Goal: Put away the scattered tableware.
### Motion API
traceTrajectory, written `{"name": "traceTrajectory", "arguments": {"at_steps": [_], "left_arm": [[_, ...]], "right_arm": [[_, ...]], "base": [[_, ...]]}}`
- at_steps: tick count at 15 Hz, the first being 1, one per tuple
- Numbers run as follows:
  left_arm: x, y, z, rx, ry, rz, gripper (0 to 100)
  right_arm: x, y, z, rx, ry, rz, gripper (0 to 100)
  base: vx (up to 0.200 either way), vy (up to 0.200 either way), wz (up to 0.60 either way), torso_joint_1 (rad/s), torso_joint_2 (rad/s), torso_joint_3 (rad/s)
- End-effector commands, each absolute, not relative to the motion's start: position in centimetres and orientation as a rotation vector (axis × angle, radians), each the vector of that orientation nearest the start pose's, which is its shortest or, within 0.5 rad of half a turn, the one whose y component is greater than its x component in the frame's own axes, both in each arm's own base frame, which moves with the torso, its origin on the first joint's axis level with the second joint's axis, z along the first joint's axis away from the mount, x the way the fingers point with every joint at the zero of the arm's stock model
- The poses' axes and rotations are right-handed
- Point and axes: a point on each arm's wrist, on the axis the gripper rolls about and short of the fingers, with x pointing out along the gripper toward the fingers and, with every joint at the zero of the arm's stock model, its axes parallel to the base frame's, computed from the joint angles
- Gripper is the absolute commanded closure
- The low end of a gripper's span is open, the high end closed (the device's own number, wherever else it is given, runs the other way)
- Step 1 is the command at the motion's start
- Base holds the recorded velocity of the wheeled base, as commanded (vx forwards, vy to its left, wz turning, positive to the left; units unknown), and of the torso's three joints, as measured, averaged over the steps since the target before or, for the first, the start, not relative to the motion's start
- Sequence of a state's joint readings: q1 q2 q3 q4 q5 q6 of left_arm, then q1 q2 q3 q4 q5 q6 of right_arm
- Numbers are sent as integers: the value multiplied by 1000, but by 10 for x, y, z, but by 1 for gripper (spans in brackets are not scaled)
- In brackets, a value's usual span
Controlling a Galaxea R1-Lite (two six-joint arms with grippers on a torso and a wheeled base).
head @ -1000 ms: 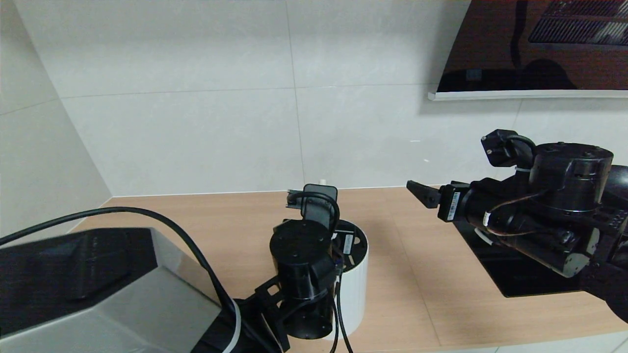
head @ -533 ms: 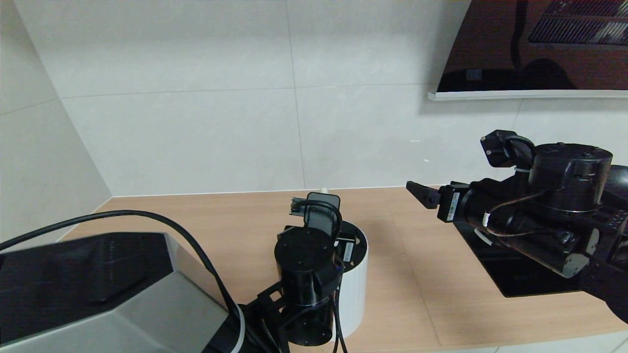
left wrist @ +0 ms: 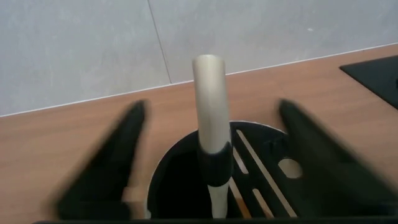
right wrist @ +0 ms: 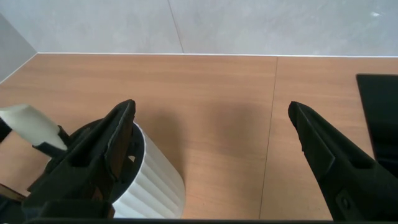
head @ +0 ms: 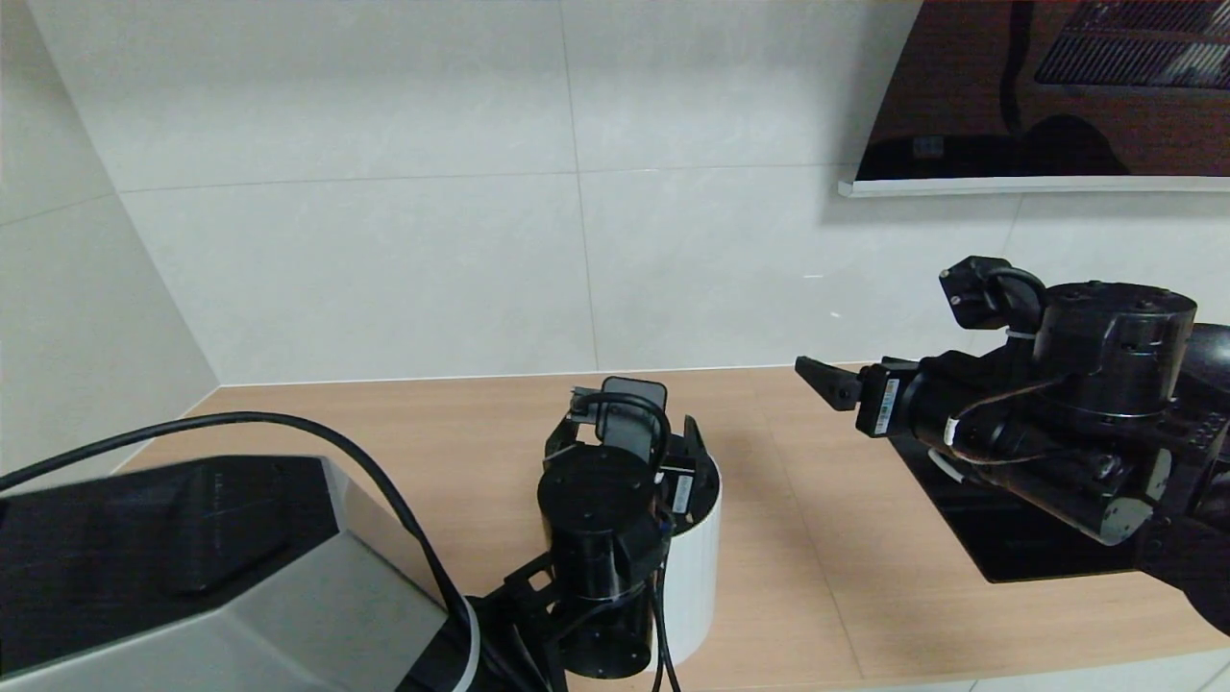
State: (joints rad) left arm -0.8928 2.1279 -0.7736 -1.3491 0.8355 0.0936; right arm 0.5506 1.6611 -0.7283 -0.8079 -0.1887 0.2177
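Note:
A white ribbed utensil holder (head: 694,567) with a black slotted insert stands on the wooden counter (head: 384,423). My left gripper (head: 625,437) hangs just above it, open, with one finger on each side of the rim. A utensil with a cream handle (left wrist: 208,106) and a black band stands upright in the holder (left wrist: 261,142), between the fingers of the left gripper (left wrist: 211,107) and touching neither. My right gripper (head: 817,375) hovers open, well to the right of the holder and above the counter. In the right wrist view the holder (right wrist: 155,180) and the cream handle (right wrist: 31,124) lie beyond one finger of the right gripper (right wrist: 211,109).
A black hob (head: 1009,538) is set into the counter under the right arm. A dark range hood (head: 1057,96) hangs at the upper right. A tiled wall closes off the back and left. Bare counter lies between the holder and the hob.
The left gripper has opened: its fingers now stand spread over the holder's rim, and the cream-handled utensil stands free in the holder. The right arm has barely moved.

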Motion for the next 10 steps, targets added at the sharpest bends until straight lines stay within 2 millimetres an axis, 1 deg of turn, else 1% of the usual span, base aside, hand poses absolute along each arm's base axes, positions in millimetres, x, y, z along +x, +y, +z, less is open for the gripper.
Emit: {"name": "traceTrajectory", "arguments": {"at_steps": [1, 2, 4, 5, 6, 7, 8, 9, 10], "left_arm": [[241, -272, 102, 94, -3, -57, 0], [239, -270, 109, 73, -21, -59, 0], [230, -261, 132, 20, -78, -97, 0], [222, -251, 149, -11, -109, -120, 0], [211, -236, 171, -51, -148, -135, 0], [204, -227, 181, -69, -167, -141, 0], [195, -213, 197, -101, -203, -156, 0], [191, -202, 206, -119, -226, -155, 0], [184, -186, 216, -132, -255, -168, 0]], "right_arm": [[252, 150, 190, 169, 158, 347, 0], [252, 150, 190, 169, 158, 347, 0], [251, 149, 192, 171, 152, 346, 0], [250, 149, 194, 174, 145, 348, 0], [248, 148, 196, 176, 140, 349, 0], [248, 147, 196, 177, 137, 349, 0], [246, 146, 199, 180, 129, 347, 0], [244, 145, 201, 185, 121, 347, 0], [239, 141, 207, 193, 104, 349, 0]], "base": [[0, 0, 0, 0, 0, 0], [0, 0, 0, 0, 0, 0], [0, 0, 0, 0, 0, 0], [0, 0, 0, 0, 0, 0], [0, 0, 0, 0, 0, 0], [0, 0, 0, 0, 0, 0], [0, 0, 0, 0, 0, 0], [0, 0, 0, 0, 0, 0], [0, 0, 0, 0, 0, 0]]}}
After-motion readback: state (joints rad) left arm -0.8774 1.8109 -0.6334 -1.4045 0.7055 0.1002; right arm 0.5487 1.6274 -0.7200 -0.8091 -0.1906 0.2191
